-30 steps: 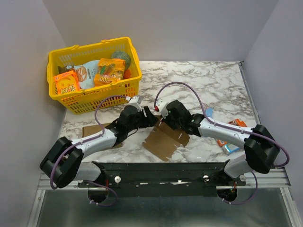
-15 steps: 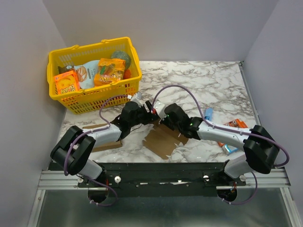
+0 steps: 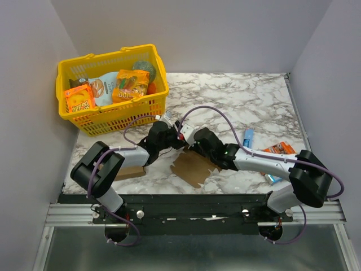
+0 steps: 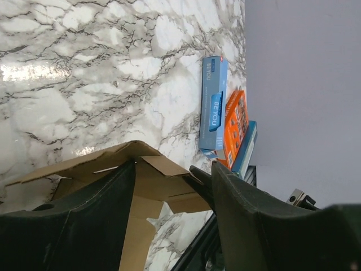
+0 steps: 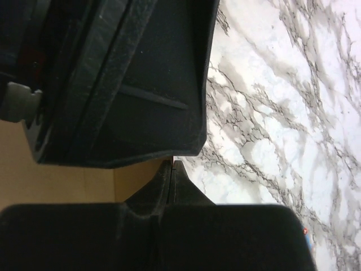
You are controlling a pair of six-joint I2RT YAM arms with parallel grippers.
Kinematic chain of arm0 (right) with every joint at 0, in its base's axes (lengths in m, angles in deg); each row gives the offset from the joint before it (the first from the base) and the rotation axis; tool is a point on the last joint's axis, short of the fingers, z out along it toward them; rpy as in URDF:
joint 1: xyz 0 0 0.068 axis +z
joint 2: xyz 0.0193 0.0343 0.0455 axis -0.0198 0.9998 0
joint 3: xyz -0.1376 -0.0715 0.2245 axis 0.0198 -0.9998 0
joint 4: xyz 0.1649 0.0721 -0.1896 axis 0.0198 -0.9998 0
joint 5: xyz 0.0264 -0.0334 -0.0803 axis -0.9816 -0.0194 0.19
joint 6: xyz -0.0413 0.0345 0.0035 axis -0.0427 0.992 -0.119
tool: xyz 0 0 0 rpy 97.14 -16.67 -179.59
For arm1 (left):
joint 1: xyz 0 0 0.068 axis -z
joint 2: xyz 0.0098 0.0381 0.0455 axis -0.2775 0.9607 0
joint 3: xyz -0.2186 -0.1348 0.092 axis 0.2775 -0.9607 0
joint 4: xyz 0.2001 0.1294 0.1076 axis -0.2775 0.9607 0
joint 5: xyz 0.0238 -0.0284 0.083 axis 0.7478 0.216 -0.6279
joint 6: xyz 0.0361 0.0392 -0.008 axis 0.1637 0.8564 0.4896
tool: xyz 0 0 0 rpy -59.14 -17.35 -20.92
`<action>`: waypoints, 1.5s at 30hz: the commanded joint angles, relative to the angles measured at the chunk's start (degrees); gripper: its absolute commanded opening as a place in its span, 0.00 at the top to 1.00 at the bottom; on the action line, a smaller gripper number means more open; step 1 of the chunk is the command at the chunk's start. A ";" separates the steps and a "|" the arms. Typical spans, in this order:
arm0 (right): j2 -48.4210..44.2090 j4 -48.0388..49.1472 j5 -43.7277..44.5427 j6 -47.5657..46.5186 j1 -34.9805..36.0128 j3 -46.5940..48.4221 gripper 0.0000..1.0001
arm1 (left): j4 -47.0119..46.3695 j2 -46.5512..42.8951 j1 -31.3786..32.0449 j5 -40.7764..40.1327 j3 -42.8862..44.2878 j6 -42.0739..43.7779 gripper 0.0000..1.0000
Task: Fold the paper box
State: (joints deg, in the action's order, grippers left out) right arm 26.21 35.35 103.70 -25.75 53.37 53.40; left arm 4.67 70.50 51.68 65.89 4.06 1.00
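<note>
Left gripper fingers apart; right gripper pinching paper box; yellow basket holds snack packs.

Robotics lab test cell: plain grey walls enclose a marble-patterned surface; left arm and right arm bolted to an aluminium rail.

The paper box is plain brown, unprinted, lower centre of the top view; basket: bright yellow, lattice walls, upper left; table: white marble pattern, grey-black veining; carton at right: blue; pack beside it: orange.
</note>
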 commanded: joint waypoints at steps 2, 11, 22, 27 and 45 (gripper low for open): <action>-0.33 5.55 4.47 -2.95 2.27 -2.10 0.99 | -6.43 2.80 -0.33 2.70 0.64 -3.50 0.46; 0.63 7.49 6.84 -5.15 4.03 -3.07 0.99 | -6.17 3.50 -0.42 1.74 1.34 -3.67 0.56; 1.87 8.98 9.57 -7.43 6.23 -3.51 0.99 | -9.07 5.70 -0.50 2.09 1.70 -5.69 0.70; 1.34 9.07 9.83 -6.91 6.50 -3.95 0.86 | -12.23 6.49 -0.86 1.83 0.64 -7.89 0.86; -12.72 -11.75 3.43 46.36 6.50 2.37 0.22 | -19.61 2.89 -0.68 -12.65 -8.39 -9.56 1.00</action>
State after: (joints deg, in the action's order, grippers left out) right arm 14.54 32.07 111.05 -5.36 59.55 52.00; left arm -10.37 75.97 50.94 62.07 0.38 -8.62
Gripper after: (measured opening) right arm 0.758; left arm 0.012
